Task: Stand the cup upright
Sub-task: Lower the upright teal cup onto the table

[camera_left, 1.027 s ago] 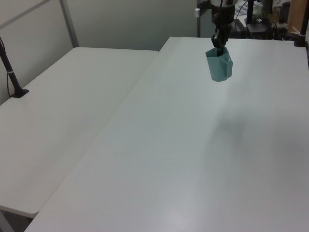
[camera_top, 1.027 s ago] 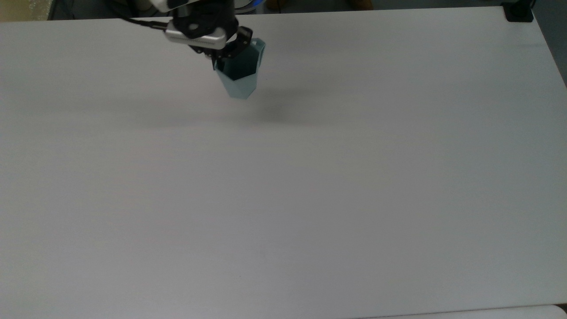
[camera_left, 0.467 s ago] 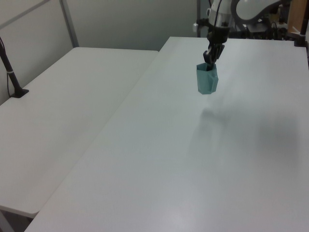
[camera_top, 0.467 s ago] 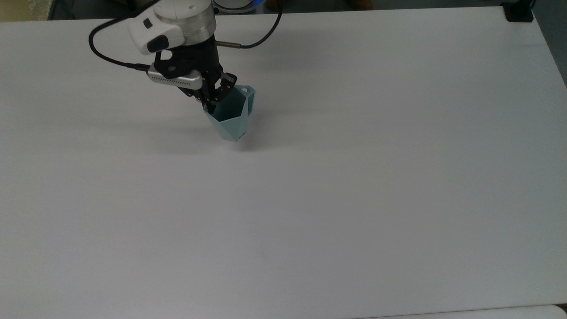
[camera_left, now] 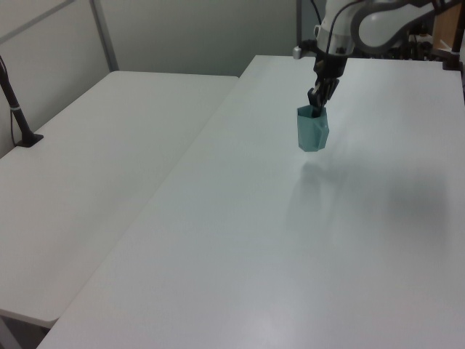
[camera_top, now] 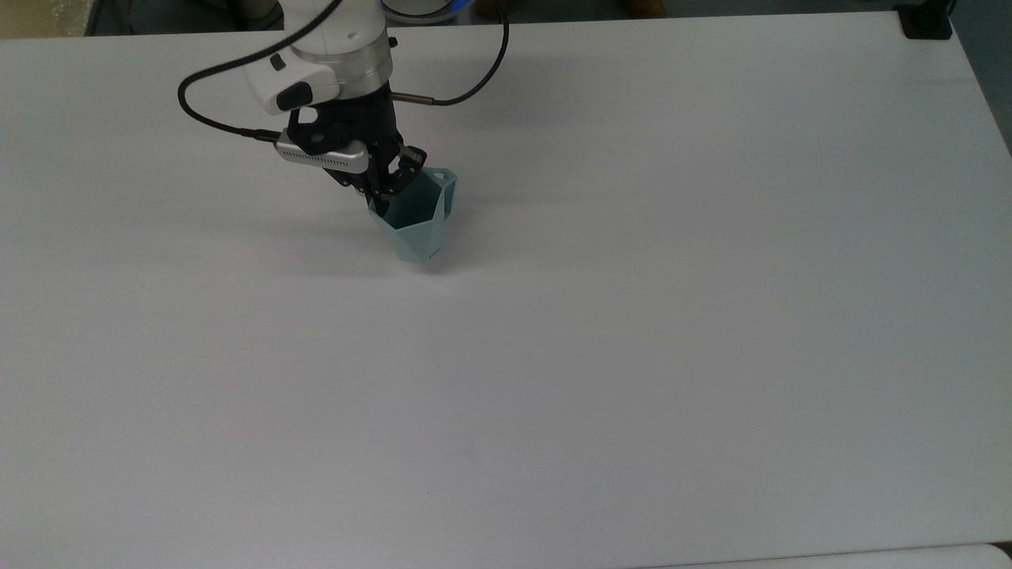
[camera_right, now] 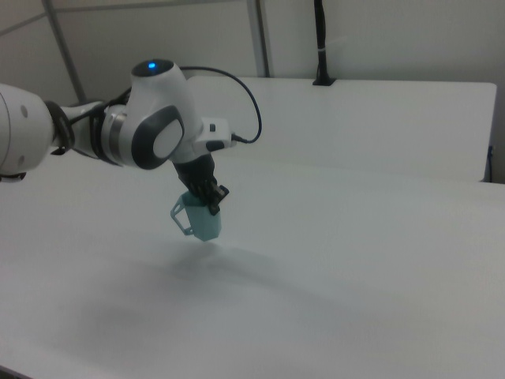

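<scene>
White table (camera_top: 632, 356), cup (camera_top: 417, 225) rim partly behind pincer (camera_top: 387, 183).

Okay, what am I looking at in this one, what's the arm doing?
A Franka arm's claw is pinching the rim of a small teal faceted cup, opening up and base down. The cup is low over the white table, close to its own shadow; the base is not touching the table. The claw is closed on the cup, so it is not yet released.
</scene>
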Robot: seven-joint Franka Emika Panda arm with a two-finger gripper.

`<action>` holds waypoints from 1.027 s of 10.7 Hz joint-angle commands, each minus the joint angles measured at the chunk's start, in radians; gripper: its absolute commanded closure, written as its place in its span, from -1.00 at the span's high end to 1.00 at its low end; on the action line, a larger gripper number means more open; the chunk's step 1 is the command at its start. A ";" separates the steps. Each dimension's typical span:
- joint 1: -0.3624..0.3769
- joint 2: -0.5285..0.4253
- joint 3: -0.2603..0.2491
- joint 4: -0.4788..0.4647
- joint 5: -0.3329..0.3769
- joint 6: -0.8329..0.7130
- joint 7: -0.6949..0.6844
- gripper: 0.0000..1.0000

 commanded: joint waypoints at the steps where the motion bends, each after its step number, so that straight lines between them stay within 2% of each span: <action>1: 0.006 -0.022 0.006 -0.059 0.021 0.053 -0.019 -1.00; 9: 0.024 0.032 0.010 -0.066 0.010 0.053 -0.020 -1.00; 11: 0.024 0.032 0.010 -0.066 0.010 0.041 -0.019 -0.25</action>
